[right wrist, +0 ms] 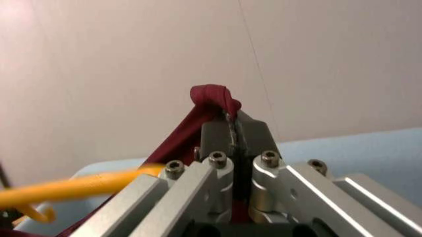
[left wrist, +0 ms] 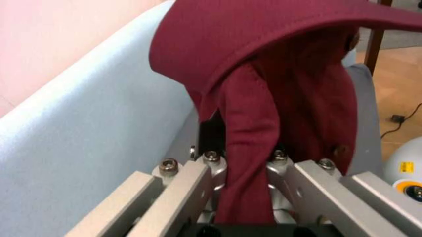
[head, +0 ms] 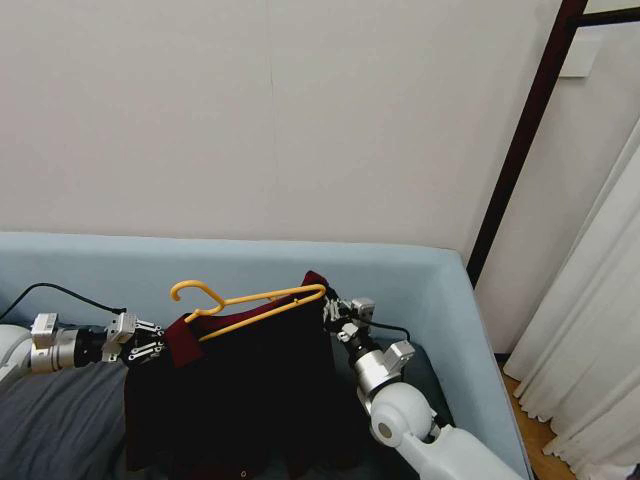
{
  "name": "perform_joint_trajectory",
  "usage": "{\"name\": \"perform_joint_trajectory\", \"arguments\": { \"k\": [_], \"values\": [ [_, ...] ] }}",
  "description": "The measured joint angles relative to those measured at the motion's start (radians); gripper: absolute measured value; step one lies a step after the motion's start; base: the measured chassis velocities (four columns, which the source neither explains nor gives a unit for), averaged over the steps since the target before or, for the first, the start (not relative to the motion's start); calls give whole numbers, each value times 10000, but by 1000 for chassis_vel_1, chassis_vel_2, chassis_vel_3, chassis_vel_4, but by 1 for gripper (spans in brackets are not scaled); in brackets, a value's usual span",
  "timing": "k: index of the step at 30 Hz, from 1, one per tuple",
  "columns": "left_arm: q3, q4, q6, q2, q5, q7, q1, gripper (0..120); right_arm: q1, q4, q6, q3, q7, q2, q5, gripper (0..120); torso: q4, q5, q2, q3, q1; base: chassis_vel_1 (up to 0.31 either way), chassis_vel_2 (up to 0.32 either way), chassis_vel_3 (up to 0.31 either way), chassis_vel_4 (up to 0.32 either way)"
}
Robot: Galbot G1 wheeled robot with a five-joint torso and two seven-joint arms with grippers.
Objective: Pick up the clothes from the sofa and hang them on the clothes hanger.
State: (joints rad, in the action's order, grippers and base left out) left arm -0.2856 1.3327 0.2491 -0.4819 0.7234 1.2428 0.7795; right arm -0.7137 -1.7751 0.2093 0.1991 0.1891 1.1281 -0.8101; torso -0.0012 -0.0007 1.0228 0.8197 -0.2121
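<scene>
Open air above the garment (head: 240,390); sofa back (head: 250,262) and wall (head: 250,100) close behind.

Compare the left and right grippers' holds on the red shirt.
The left gripper reaches in level from the side and holds the shirt lower; the right gripper points up and holds it higher. The left fingers clamp a thick fold; the right fingers pinch a thin edge. The hanger ends at the right gripper; its hook rises near the left. Both are shut on the shirt, above the sofa.

From the head: high, facing forward and down onto the pale blue upholstered sofa (head: 440,270). From each wrist: very near, along left pincer (left wrist: 240,143) and right pincer (right wrist: 234,126). Shared: dark red cloth shirt (head: 250,390).
</scene>
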Motion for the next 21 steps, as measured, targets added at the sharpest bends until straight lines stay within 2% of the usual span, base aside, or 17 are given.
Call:
{"name": "perform_joint_trajectory", "arguments": {
  "k": [7, 12, 21],
  "values": [
    [86, -97, 4, -7, -63, -24, -167, 2, 212, -63, -10, -206, -693, -181, 186, 0, 1, -1, 0, 0, 0, 0, 0, 0, 0],
    [91, -213, 49, -43, -140, -203, -226, 2, 238, 214, 30, -600, -1570, -482, 1534, 0, 1, -1, -1, 0, 0, 0, 0, 0, 0],
    [396, -476, 53, -180, -270, -206, -604, 2, 124, 15, 326, -1050, -2289, -931, 1821, 0, -1, 0, 0, -2, 0, 0, 0, 0, 0]
  ]
}}
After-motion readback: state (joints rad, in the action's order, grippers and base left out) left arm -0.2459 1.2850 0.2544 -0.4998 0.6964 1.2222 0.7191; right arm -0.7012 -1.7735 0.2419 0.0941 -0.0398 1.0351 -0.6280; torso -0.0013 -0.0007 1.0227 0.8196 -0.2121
